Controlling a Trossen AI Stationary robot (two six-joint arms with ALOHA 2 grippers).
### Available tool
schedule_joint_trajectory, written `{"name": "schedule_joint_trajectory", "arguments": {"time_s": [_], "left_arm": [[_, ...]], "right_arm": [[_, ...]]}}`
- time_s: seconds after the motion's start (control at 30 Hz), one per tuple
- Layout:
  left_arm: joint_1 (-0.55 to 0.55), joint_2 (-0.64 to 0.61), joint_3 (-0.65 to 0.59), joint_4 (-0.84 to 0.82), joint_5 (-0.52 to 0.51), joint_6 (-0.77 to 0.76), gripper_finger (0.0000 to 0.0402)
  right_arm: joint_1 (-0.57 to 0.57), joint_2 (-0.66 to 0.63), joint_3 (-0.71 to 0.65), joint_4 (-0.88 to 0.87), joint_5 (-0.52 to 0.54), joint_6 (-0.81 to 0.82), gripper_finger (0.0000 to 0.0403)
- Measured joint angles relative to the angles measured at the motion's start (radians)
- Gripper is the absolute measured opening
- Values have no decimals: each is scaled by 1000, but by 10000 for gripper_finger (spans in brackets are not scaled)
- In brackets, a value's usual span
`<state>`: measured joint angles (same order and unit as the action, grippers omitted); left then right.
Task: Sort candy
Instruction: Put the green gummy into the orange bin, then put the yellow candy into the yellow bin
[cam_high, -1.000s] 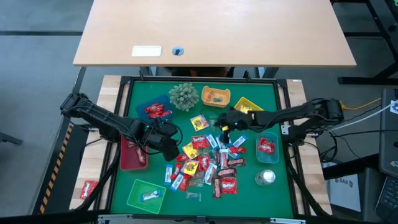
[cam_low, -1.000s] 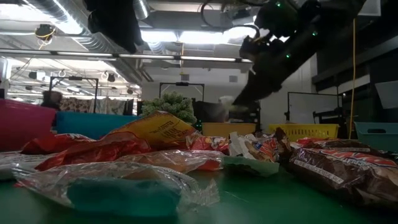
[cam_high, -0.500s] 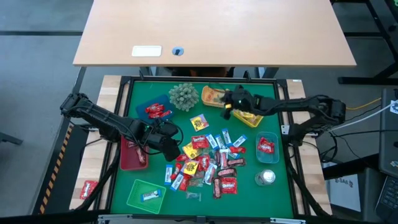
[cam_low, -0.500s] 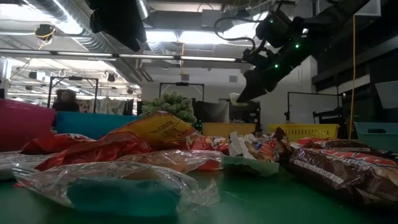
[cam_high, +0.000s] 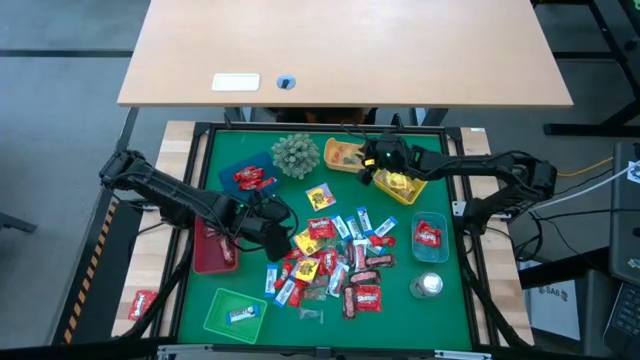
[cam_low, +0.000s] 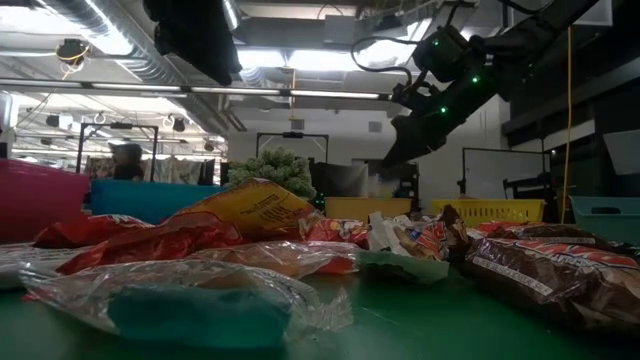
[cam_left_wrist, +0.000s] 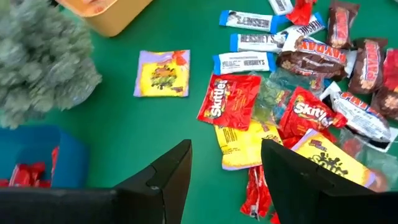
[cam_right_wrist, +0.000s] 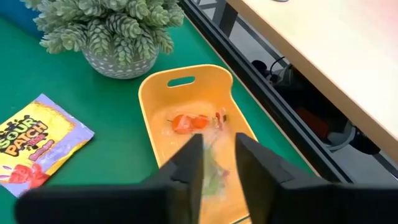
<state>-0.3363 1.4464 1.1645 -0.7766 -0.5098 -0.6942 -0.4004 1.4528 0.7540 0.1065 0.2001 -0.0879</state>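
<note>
The green desk (cam_high: 215, 280) carries coloured trays around its edges and a loose heap of candy (cam_high: 335, 255) in the middle, well apart from the orange tray (cam_right_wrist: 186, 112) at the far edge beside the potted plant (cam_high: 294, 154). The right hand (cam_high: 372, 168) hangs just above that orange tray; in the right wrist view its fingers (cam_right_wrist: 186, 168) stand a narrow gap apart, with a clear-wrapped sweet (cam_right_wrist: 211, 158) showing between them over the tray, where an orange-wrapped sweet (cam_right_wrist: 189, 122) already lies. Whether the fingers are gripping the clear piece or it is dropping free, I cannot tell. The step in hand looks like the drop-off of one piece into its tray. The left hand (cam_left_wrist: 224, 168) waits well up over the heap's far-left edge, fingers part open and empty, above red and yellow packets. Next, the right hand would need to lift clear of the tray and return to the heap for another piece.
</note>
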Motion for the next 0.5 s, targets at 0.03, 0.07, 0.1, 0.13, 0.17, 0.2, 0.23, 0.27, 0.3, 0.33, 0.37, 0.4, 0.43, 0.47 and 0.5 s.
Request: {"name": "schedule_joint_trajectory", "arguments": {"time_s": [0.03, 0.07, 0.1, 0.13, 0.17, 0.2, 0.23, 0.27, 0.3, 0.33, 0.37, 0.4, 0.43, 0.47, 0.5], "left_arm": [[0, 12, 0, 12, 0, 25, 179], [0, 27, 0, 23, 2, 53, 179], [0, 42, 0, 43, 4, 82, 179], [0, 56, 0, 64, 4, 118, 179], [0, 70, 0, 83, 5, 154, 179], [0, 86, 0, 101, 10, 185, 179], [0, 102, 0, 121, 25, 219, 179], [0, 119, 0, 141, 45, 247, 179], [0, 135, 0, 160, 66, 274, 179], [0, 151, 0, 178, 86, 297, 179], [0, 167, 0, 197, 107, 319, 179], [0, 182, 0, 212, 130, 339, 179], [0, 198, 0, 222, 151, 354, 179], [0, 214, 0, 234, 173, 367, 179], [0, 228, 0, 248, 191, 377, 179]], "right_arm": [[0, 0, 0, -1, 0, 0, 107], [0, 0, 0, -2, 0, 0, 119], [0, 0, 0, -1, 0, 0, 130], [0, 0, 0, -1, 0, 0, 139], [0, 0, 0, -2, 0, 0, 146], [0, 0, 0, -2, 0, 0, 153], [0, 0, 0, -2, 0, 0, 158], [0, 0, 0, -2, 0, 0, 162], [0, 0, 0, -3, 0, 0, 165], [0, 0, 0, -3, 0, 0, 167], [0, 0, 0, -3, 0, 0, 167], [0, 0, 0, -3, 0, 1, 167], [0, 0, 0, -3, 0, 2, 167], [0, 0, 0, -3, 0, 2, 166], [0, 0, 0, -3, 0, 2, 166]]}}
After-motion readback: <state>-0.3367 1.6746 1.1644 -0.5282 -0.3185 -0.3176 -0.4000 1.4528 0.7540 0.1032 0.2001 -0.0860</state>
